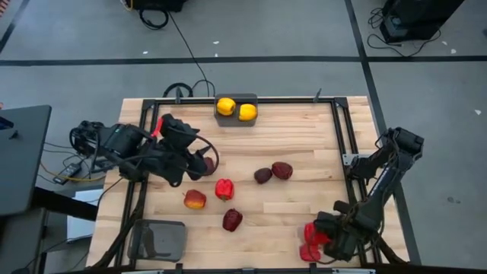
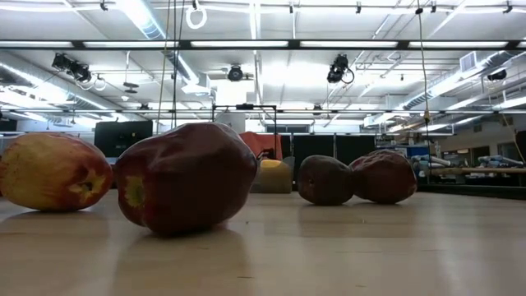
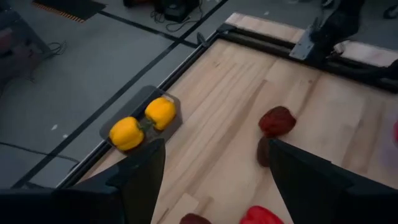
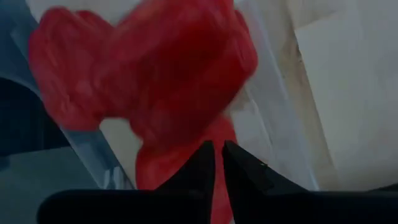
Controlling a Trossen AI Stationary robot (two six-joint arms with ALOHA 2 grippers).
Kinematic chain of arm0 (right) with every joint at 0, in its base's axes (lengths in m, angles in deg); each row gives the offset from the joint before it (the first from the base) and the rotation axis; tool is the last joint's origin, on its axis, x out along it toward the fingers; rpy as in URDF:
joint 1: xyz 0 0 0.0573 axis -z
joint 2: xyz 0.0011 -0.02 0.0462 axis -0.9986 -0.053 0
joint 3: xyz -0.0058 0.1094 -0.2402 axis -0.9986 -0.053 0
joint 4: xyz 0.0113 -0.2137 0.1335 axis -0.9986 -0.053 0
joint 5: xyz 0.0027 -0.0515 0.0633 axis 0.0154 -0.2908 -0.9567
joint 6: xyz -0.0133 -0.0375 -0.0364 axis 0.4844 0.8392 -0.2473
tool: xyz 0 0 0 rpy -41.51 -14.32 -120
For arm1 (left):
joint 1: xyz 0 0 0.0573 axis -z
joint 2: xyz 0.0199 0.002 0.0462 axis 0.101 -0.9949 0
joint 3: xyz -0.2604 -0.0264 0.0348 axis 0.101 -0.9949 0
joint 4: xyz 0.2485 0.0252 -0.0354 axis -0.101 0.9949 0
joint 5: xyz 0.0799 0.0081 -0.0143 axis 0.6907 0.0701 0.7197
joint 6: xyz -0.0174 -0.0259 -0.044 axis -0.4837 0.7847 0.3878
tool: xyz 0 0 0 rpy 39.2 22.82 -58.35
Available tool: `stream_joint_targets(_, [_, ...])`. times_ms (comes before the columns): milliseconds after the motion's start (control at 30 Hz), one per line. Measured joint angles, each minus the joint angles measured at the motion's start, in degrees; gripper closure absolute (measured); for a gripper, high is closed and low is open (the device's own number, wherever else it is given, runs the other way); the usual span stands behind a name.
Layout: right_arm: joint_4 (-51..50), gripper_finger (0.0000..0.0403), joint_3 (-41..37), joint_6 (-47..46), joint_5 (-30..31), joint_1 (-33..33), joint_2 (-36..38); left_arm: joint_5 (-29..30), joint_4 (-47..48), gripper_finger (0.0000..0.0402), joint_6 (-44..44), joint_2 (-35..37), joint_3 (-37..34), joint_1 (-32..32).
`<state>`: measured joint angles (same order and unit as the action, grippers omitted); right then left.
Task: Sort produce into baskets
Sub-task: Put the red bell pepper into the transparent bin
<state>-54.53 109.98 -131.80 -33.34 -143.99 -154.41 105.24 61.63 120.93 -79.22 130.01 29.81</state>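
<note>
While the left gripper point(image 1: 199, 161) hovers open beside the red pepper point(image 1: 224, 189), high view shows 2 yellow peppers point(image 1: 237, 109) binned beyond it. Right wrist: right gripper point(image 4: 217, 163) nearly closed, empty, over red peppers point(image 4: 161, 74).

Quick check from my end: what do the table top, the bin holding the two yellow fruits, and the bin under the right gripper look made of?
Table top: pale wood planks, matte, visible grain and seams. Yellow fruits' bin: probably smoky dark grey plastic, smooth, rounded corners. Bin under the right gripper: seemingly clear plastic; the table shows through its wall.
</note>
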Motion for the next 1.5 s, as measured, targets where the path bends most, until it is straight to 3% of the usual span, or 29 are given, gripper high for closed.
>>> stream_joint_targets(133, [-2.4, 0.0352, 2.6, 1.3, -2.2, 0.8, 1.7, -0.1, -0.1, 0.0115, 0.1, 0.1, 1.3, 0.0])
stream_joint_targets(233, [-5.8, 0.0351, 5.8, 1.5, 0.0, 0.8, 3.7, -0.4, 0.0, 0.0115, 0.0, 0.1, 2.1, 0.0])
stream_joint_targets(333, [-8.1, 0.0351, 9.1, 3.3, 7.2, 0.9, 5.8, -0.7, -0.1, 0.0115, -0.8, 0.1, 2.4, 0.0])
stream_joint_targets(500, [-8.3, 0.0348, 10.5, 10.9, 24.5, 4.1, 8.2, -2.3, 2.9, 0.0115, -0.8, 0.2, 1.3, 0.1])
stream_joint_targets(667, [-6.9, 0.0329, 10.4, 22.3, 29.7, 10.9, 7.1, -8.4, 4.0, 0.0117, 1.8, 0.0, -4.4, 0.1])
stream_joint_targets(833, [2.8, 0.0283, 10.4, 40.4, 37.3, 18.3, 5.0, -13.4, 5.3, 0.0126, 3.8, 0.0, -11.8, 0.0])
stream_joint_targets(1000, [15.2, 0.0217, 10.4, 60.6, 37.5, 24.4, 1.3, -16.1, 2.1, 0.0128, 3.8, 0.1, -21.1, 0.3])
stream_joint_targets(1100, [21.0, 0.0168, 10.4, 67.6, 37.8, 27.3, -2.5, -17.9, -1.2, 0.0128, 3.7, 0.2, -27.5, 1.1])
stream_joint_targets(1200, [26.1, 0.0116, 10.4, 68.8, 34.5, 30.2, -6.5, -20.0, -6.3, 0.0128, 3.3, 0.4, -33.6, 1.6])
stream_joint_targets(1333, [33.8, 0.0064, 10.4, 68.4, 22.4, 34.7, -12.3, -21.1, -14.5, 0.0128, 2.0, 0.4, -41.3, 2.0])
stream_joint_targets(1500, [42.7, 0.0032, 10.4, 72.6, 21.3, 39.7, -17.5, -22.9, -25.4, 0.0128, -1.1, 0.3, -49.9, 1.7])
